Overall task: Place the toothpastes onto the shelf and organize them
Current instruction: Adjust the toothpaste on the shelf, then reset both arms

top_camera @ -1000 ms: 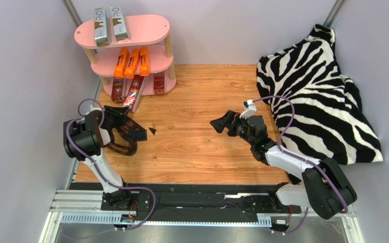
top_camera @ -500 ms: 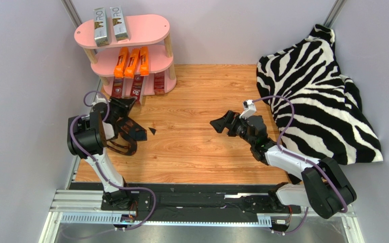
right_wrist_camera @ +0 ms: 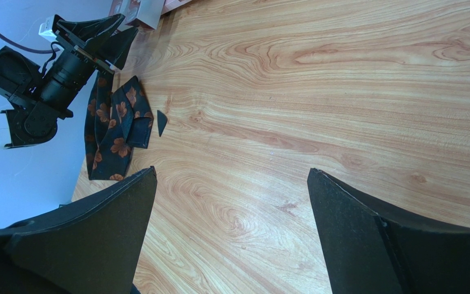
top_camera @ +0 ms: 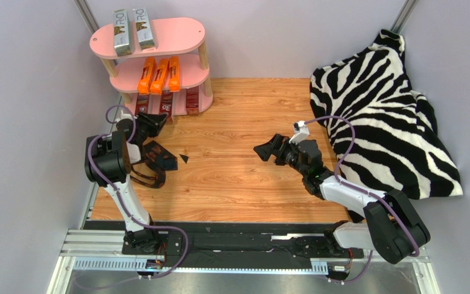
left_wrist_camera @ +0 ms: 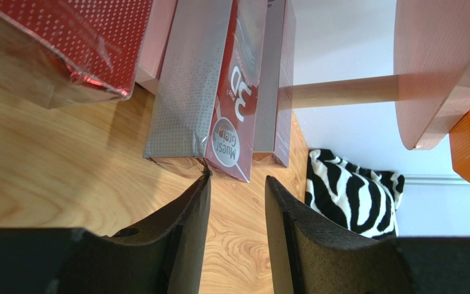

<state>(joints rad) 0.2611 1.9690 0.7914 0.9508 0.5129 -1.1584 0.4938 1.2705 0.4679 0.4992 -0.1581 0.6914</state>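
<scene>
Slightly parted, left pincer (left_wrist_camera: 238, 182) sits beside a dark red toothpaste (left_wrist_camera: 238, 79).

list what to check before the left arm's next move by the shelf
1. Left gripper empty, fingers open: ok.
2. Middle dark red carton level with its neighbours on the bottom tier: not ok, its end looks to stick out towards the fingers.
3. Three orange cartons on the middle tier: ok.
4. Two silver-grey cartons on the shelf top tier: ok.
5. Right gripper open, empty, away from the shelf: ok.
</scene>
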